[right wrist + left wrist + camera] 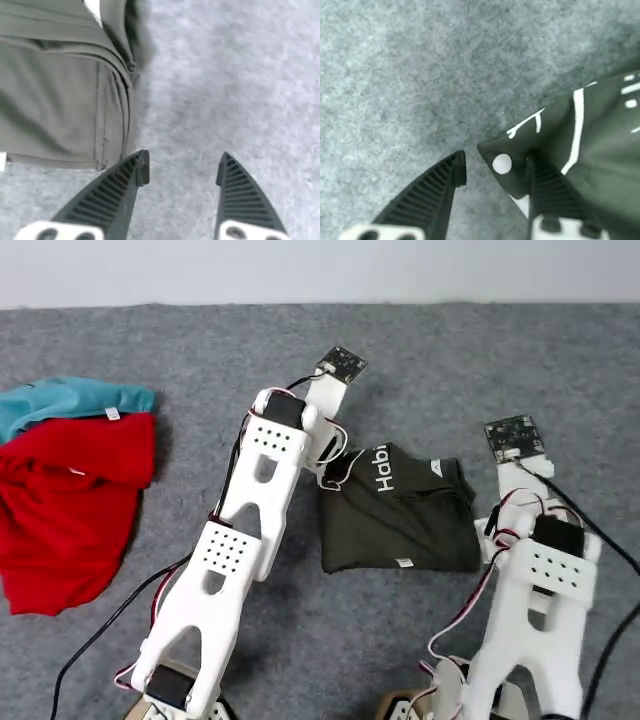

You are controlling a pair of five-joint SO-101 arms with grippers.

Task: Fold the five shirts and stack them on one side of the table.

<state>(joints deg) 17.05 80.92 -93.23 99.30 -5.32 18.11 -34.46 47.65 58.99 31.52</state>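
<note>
Grey felt worktop point(450, 350) bears a folded dark shirt point(400, 520), left pincer point(495, 157) spread empty astride its 10 o'clock corner, right pincer point(183, 155) spread empty at 3 o'clock; nipping one layer could unravel the fold.

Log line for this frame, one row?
left gripper open at black shirt corner | right gripper open beside it | red shirt, teal shirt heaped aside
</note>
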